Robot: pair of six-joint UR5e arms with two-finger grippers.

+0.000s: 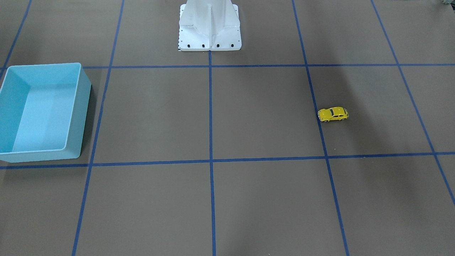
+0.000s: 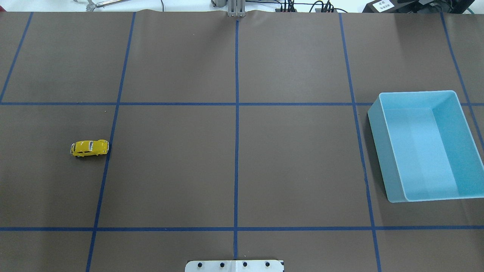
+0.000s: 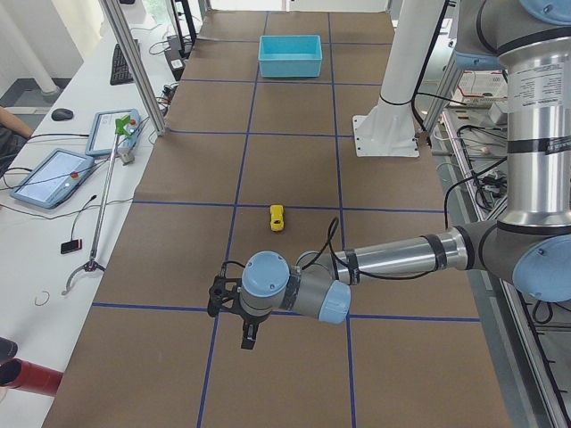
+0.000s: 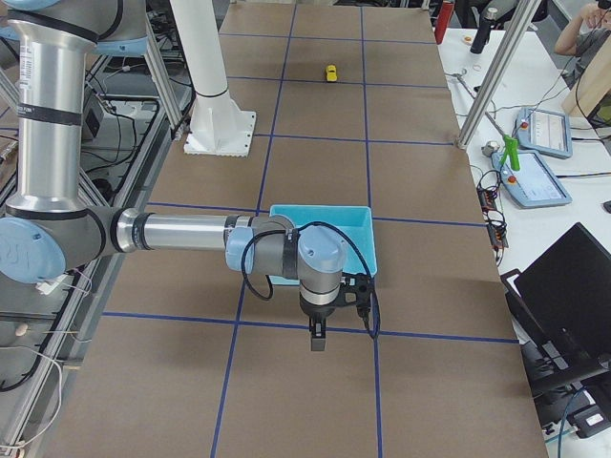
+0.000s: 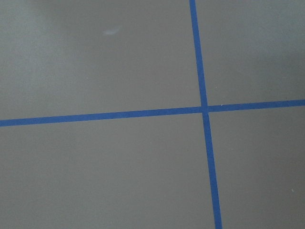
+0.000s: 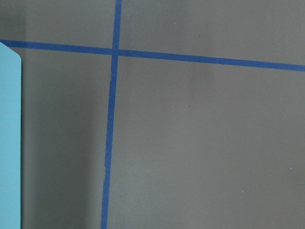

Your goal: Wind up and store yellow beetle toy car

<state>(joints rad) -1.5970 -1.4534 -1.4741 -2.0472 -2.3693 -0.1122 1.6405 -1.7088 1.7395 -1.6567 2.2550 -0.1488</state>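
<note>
Brown worktop (image 2: 170, 170) gridded in blue tape, with the light blue bin (image 2: 378, 151) at the right edge of the overhead frame and the yellow beetle toy car (image 2: 89, 148) at centre left, well apart.

Both arms hover well above bare worktop. The left claw (image 3: 249, 339) and right claw (image 4: 316, 340) show only in the side views, so I cannot tell whether either is open or closed; neither is near the car. The car stands on its wheels, one end just at a tape line. It looks tiny, light and hard, with a glossy domed shell that would likely slip from a pinch on the roof. A hold low across the flatter door sides seems safest, and a nudge may send it rolling.
</note>
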